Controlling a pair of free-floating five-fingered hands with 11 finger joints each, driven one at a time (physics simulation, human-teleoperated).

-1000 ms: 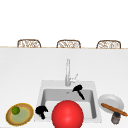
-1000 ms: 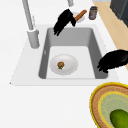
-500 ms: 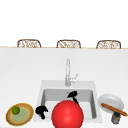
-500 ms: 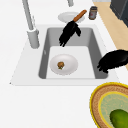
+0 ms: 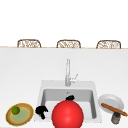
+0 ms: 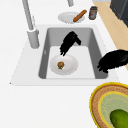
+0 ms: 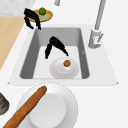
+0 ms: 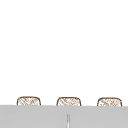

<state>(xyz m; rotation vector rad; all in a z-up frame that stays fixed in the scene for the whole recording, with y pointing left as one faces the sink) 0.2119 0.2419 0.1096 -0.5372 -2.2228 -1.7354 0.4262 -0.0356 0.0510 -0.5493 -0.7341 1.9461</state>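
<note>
A: Where is the right hand [image 6: 70, 43]?
B: Centre of the left side view, over the sink [image 6: 92, 53], fingers stretched down and loosely spread, holding nothing. Their tips hang just above the white plate [image 6: 63, 64] with a small brown bit of food [image 6: 60, 65] on it; whether they touch its rim, I cannot tell.
A: And the left hand [image 6: 112, 60]?
B: Right edge, over the sink's rim near the woven plate [image 6: 100, 100], fingers curled down, empty.
</note>
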